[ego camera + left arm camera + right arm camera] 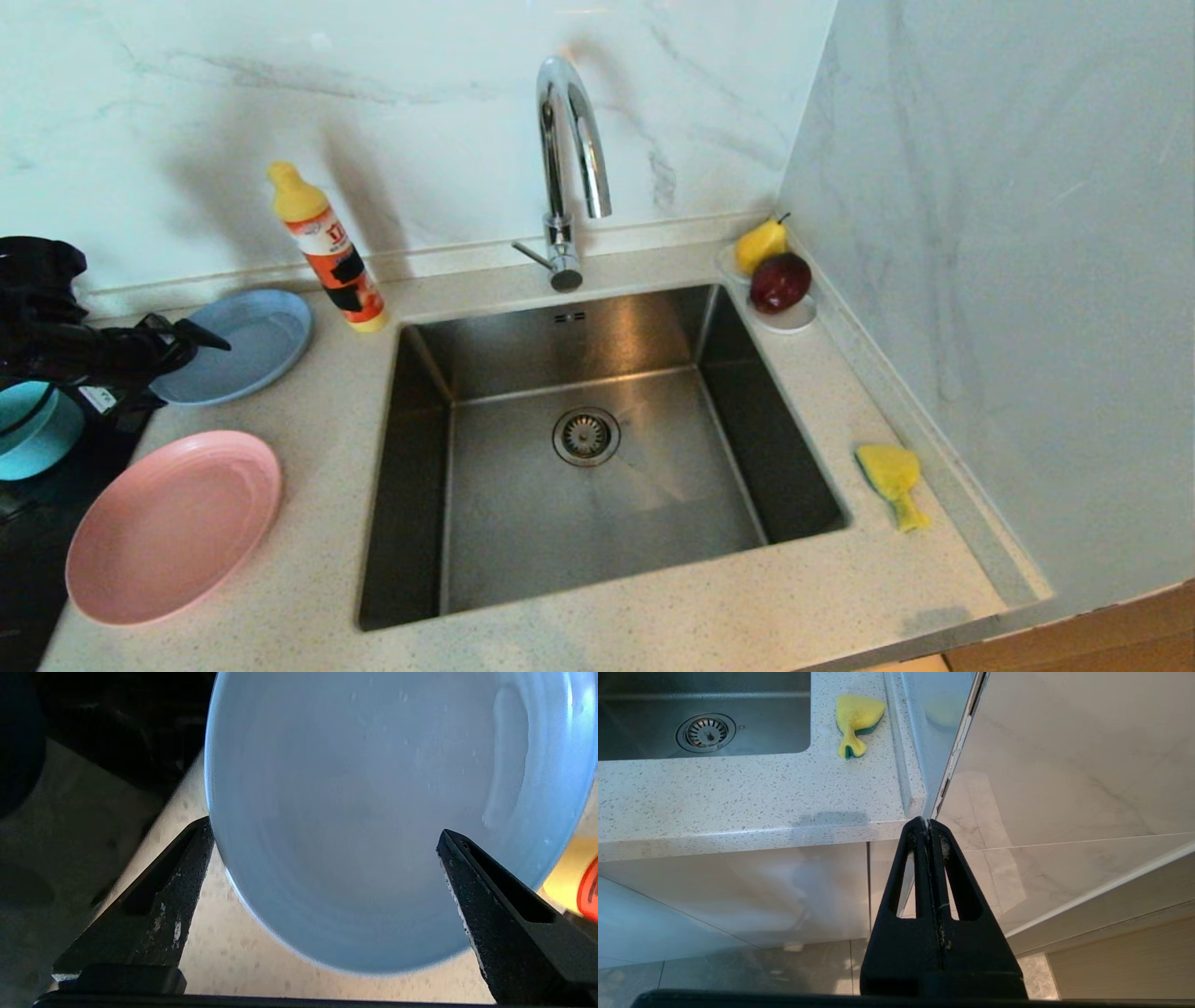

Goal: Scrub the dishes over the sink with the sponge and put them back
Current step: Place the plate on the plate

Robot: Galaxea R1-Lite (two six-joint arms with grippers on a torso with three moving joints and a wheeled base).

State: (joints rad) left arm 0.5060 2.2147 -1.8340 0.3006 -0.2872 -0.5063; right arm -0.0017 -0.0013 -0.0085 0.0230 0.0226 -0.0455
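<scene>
My three views: one overhead, two wrist-mounted.
Head camera looks down on the sink [597,439]; left wrist sits close over the blue plate [373,812]; right wrist, higher, shares the sponge [857,718] corner.

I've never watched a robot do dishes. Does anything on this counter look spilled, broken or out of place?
Nothing stands out. The pink plate and light-blue plate lie flat left of the dry-looking sink; the sponge lies on its right. Nothing is spilled.

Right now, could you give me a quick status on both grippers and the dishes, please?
Left gripper open above light-blue plate, nothing held. Right gripper shut, parked above counter height. Sponge untouched right of sink.
</scene>
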